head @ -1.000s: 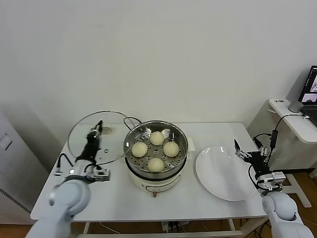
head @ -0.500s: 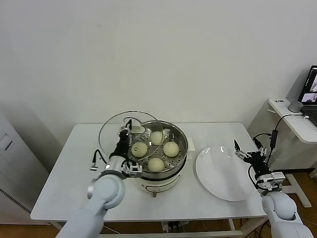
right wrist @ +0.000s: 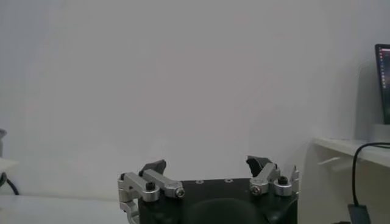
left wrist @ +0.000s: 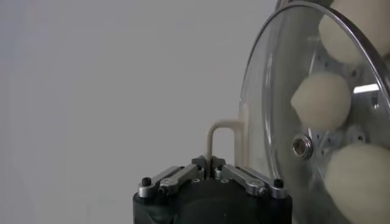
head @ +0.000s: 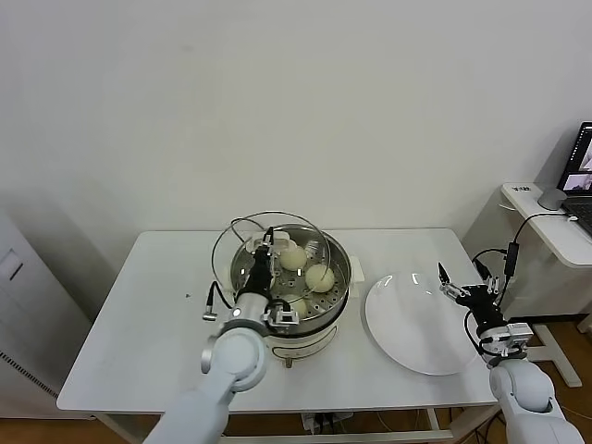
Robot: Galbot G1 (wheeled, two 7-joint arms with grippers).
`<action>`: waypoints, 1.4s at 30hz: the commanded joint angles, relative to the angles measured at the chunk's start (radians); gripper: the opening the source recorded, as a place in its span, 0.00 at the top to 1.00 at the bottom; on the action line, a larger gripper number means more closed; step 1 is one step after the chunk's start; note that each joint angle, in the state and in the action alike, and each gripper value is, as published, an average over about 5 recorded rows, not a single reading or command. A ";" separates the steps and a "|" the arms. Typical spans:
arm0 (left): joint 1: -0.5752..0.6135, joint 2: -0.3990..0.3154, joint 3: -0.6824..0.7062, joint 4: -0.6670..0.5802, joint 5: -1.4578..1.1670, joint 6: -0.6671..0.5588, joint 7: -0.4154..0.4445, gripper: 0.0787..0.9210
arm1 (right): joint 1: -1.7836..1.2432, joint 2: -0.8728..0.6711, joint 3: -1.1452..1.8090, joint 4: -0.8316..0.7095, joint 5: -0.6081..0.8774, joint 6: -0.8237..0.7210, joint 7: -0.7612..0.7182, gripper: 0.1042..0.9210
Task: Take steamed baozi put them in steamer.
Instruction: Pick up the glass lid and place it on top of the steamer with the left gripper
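Observation:
The steamer stands mid-table on its cream-white base. Steamed baozi lie on its perforated tray: two show clearly, a third is partly hidden behind my left arm. My left gripper is shut on the white handle of the round glass lid and holds the lid tilted over the steamer's left side. The left wrist view shows the gripper, the lid and baozi through the glass. My right gripper is open and empty beside the plate; it also shows in its wrist view.
A flat white plate lies right of the steamer. A side desk with a laptop stands at the far right. A black cord runs behind the steamer. A white cabinet stands left of the table.
My left arm has carried the glass lid from the table's left side rightward to over the steamer. The right arm has not moved.

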 commanded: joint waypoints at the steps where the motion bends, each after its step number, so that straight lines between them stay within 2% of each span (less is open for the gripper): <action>1: 0.008 -0.058 0.031 0.003 0.063 0.017 0.016 0.97 | 0.002 0.003 0.001 -0.008 -0.002 0.002 -0.002 0.12; 24: 0.037 -0.105 0.041 0.051 0.088 0.008 0.006 0.97 | 0.003 0.007 0.006 -0.018 -0.003 0.004 -0.008 0.12; 42: 0.025 -0.098 0.033 0.084 0.023 0.018 -0.003 0.97 | -0.001 0.007 0.010 -0.012 -0.004 0.006 -0.012 0.12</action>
